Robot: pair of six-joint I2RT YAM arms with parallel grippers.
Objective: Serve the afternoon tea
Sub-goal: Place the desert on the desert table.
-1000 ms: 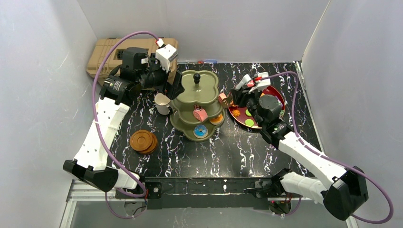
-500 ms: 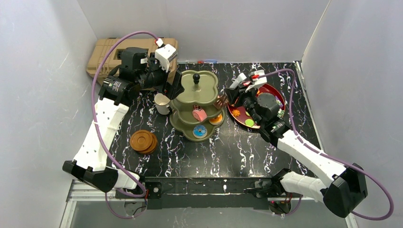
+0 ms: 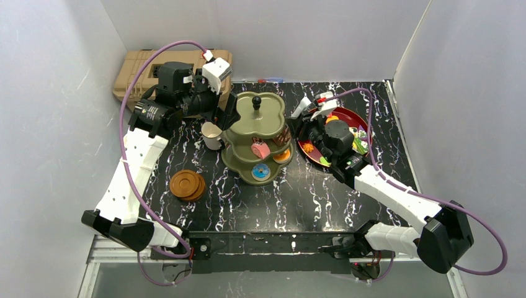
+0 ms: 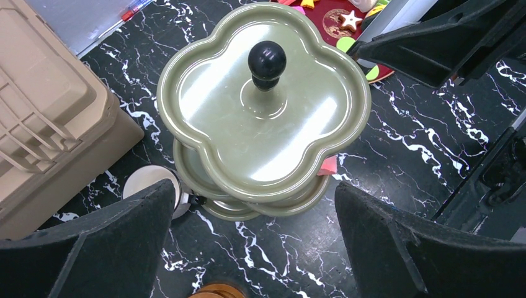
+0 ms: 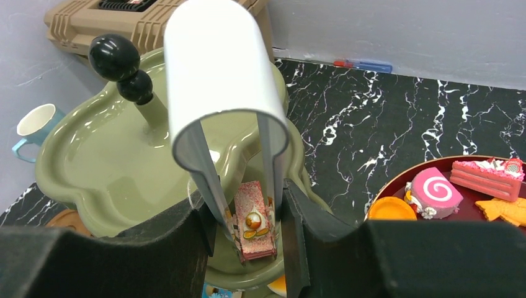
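Cake slice point(image 5: 254, 239) between tips of tongs fast in right claw point(image 5: 248, 205) at middle tier of stand point(image 5: 124, 167); left claw point(image 4: 254, 192) wide above top tier.

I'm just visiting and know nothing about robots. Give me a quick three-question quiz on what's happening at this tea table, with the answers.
1. What is the right gripper holding? A) a spoon B) a pair of tongs C) a teapot
2. True or false: the top tier of the stand is bare apart from its black knob.
3. Fill in: the pastries not on the stand lie on a dark-red ____.
Key: 1 B; 2 true; 3 plate.
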